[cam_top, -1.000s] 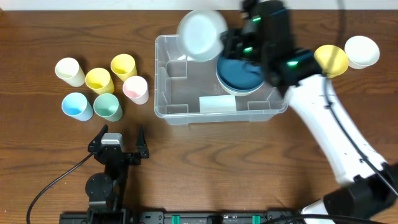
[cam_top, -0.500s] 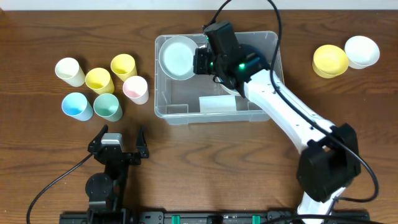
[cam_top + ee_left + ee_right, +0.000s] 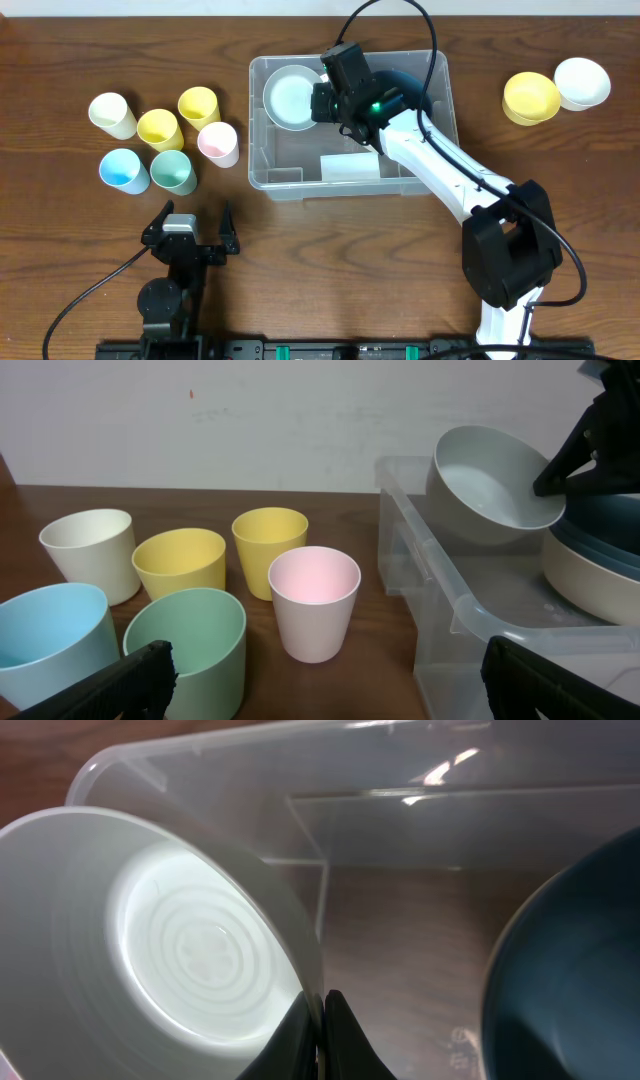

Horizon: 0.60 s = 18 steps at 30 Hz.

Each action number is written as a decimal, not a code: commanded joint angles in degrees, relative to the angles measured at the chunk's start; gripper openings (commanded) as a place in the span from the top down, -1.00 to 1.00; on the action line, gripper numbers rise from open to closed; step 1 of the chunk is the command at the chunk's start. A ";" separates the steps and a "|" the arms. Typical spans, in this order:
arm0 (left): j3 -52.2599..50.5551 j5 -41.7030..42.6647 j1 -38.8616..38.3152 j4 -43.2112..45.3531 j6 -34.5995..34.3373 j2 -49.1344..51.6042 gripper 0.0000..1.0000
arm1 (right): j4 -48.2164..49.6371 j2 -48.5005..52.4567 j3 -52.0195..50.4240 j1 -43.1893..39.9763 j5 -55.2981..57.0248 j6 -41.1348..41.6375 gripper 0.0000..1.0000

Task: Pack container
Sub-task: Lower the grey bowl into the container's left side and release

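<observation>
The clear plastic container [image 3: 262, 160] stands at the table's centre, with a pale label on its front wall; it also shows in the left wrist view [image 3: 440, 600] and the right wrist view [image 3: 200, 755]. My right gripper [image 3: 322, 98] is shut on the rim of a pale grey-white bowl [image 3: 291, 97] and holds it inside the container's back left corner. In the right wrist view the fingers [image 3: 322, 1025] pinch the bowl [image 3: 170, 940] by its rim. A dark blue bowl [image 3: 418, 88] sits in the container's right part. My left gripper [image 3: 190, 228] is open and empty near the front edge.
Several cups stand left of the container: cream [image 3: 112, 115], two yellow [image 3: 159, 128], pink [image 3: 218, 143], blue [image 3: 123, 170], green [image 3: 173, 171]. A yellow bowl [image 3: 531, 97] and a white bowl [image 3: 582, 82] sit at the back right.
My right arm has carried the pale bowl from above the container's back edge down and left into the container's back left corner. The left arm has not moved.
</observation>
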 commanded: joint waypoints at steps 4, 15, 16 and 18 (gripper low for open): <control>-0.94 0.81 0.28 -2.05 0.98 -0.24 -0.96 | 0.55 1.60 0.39 0.00 4.42 -1.05 0.93; -0.94 0.81 0.28 -2.05 0.98 -0.24 -0.96 | 1.16 4.26 0.39 -0.02 5.68 -1.22 0.96; -0.94 0.81 0.28 -2.05 0.98 -0.24 -0.96 | 1.18 4.46 0.39 -0.02 6.32 -1.22 0.95; -0.94 0.81 0.28 -2.05 0.98 -0.24 -0.96 | 1.44 4.72 0.39 -0.02 6.75 -1.29 0.95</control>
